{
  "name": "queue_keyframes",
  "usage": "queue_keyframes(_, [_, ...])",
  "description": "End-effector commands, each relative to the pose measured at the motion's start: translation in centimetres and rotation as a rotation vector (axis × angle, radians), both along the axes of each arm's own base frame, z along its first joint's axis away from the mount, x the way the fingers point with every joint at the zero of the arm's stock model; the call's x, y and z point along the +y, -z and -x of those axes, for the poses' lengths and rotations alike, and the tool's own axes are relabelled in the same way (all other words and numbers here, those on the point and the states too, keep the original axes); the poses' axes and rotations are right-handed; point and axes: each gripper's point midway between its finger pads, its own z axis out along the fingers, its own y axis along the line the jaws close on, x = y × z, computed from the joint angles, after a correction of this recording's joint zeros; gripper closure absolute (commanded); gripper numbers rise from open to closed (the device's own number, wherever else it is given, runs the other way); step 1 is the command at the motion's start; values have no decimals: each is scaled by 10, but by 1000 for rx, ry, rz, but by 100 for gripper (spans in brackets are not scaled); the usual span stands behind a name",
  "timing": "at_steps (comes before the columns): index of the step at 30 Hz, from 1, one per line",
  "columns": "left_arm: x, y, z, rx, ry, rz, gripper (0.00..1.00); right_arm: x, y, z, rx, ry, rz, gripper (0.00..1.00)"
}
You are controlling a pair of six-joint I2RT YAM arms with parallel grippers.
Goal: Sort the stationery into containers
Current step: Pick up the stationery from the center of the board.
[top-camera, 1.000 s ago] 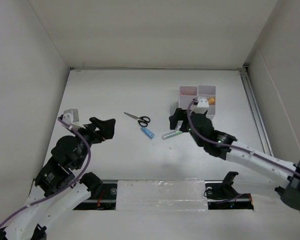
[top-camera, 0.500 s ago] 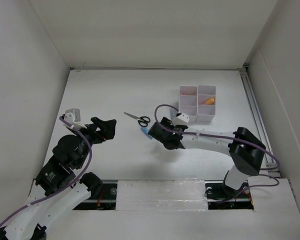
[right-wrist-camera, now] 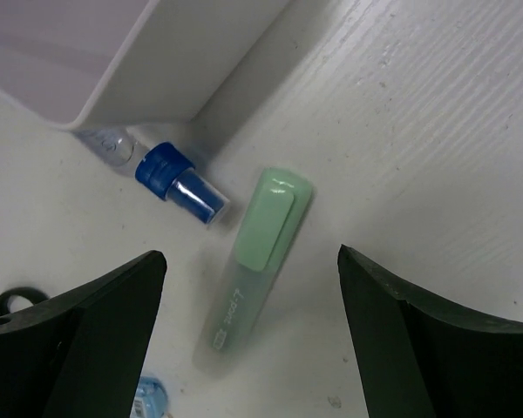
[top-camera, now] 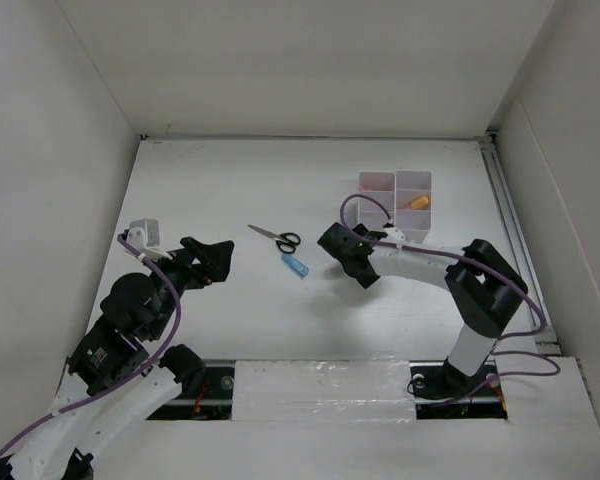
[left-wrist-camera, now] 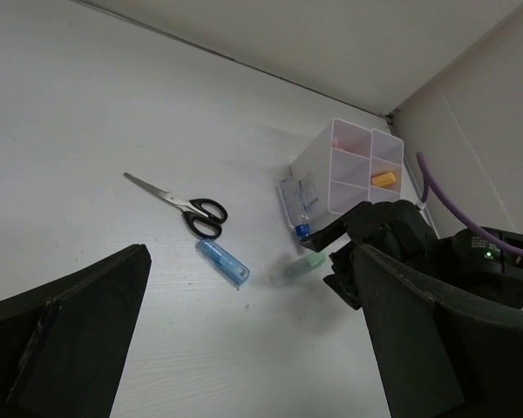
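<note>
My right gripper (top-camera: 332,243) is open, low over the table just left of the white six-compartment organiser (top-camera: 395,205). In the right wrist view its fingers straddle the green marker (right-wrist-camera: 257,266) without touching it. A blue-capped bottle (right-wrist-camera: 176,181) lies against the organiser's wall (right-wrist-camera: 157,61). An orange marker (top-camera: 417,202) sits in a right-column compartment. Black-handled scissors (top-camera: 276,238) and a short blue tube (top-camera: 296,265) lie left of the right gripper. My left gripper (top-camera: 212,258) is open and empty, further left. The red pen is out of view.
White walls close in the table at the back and both sides. A rail (top-camera: 510,220) runs along the right edge. The right arm's elbow (top-camera: 485,285) rises near the front right. The left wrist view shows the same items (left-wrist-camera: 301,266) ahead.
The right arm has folded in; its gripper turned and came down, then settled low over the green marker, which is now hidden in the top view. The left arm has hardly moved.
</note>
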Motion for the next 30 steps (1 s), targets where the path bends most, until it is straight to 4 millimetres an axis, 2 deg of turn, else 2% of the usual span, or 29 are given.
queue_keyframes(1, [-1,-12,0,-49,13,20,0,3,3,-7,8,8,-49,15])
queue_keyframes(4, [-3,-10,-2,-40,13,13,0,11,0,-12,12,5,-57,15])
queue_keyframes(5, [-3,-10,-2,-40,13,13,0,10,6,-8,37,-7,-41,15])
queue_keyframes(6, [-3,-10,-2,-40,13,13,0,15,3,-8,31,-16,-47,15])
queue_keyframes(10, [0,-12,-1,-47,2,18,0,24,33,3,112,-38,-75,19])
queue_keyframes(11, [0,-12,-1,-47,2,18,0,25,33,1,122,-33,-97,19])
queue_keyframes(12, [0,-12,-1,-47,2,18,0,23,43,7,154,-36,-92,20])
queue_keyframes(13, [1,-13,0,-55,2,23,0,24,43,8,162,-39,-99,23])
queue_keyframes(15, [4,-16,2,-62,-8,39,0,21,50,12,190,-18,-76,32])
queue_keyframes(16, [4,-16,2,-62,-8,39,0,16,50,19,224,-17,-56,40])
queue_keyframes(17, [4,-16,2,-62,-8,39,0,17,50,18,233,-4,-51,43])
queue_keyframes(19, [5,-18,4,-70,-8,46,0,11,52,24,264,1,-20,46])
queue_keyframes(21, [7,-17,5,-70,-8,46,0,15,50,22,264,-2,-34,49])
queue_keyframes(22, [7,-17,5,-70,-8,46,0,13,56,27,285,-2,-25,49])
queue_keyframes(23, [7,-17,5,-70,-8,46,0,19,57,27,292,-8,-53,55])
queue_keyframes(25, [7,-17,5,-70,-8,46,0,17,68,32,327,-2,-59,59])
queue_keyframes(30, [13,-16,5,-66,-42,51,0,19,86,47,407,-52,-69,59])
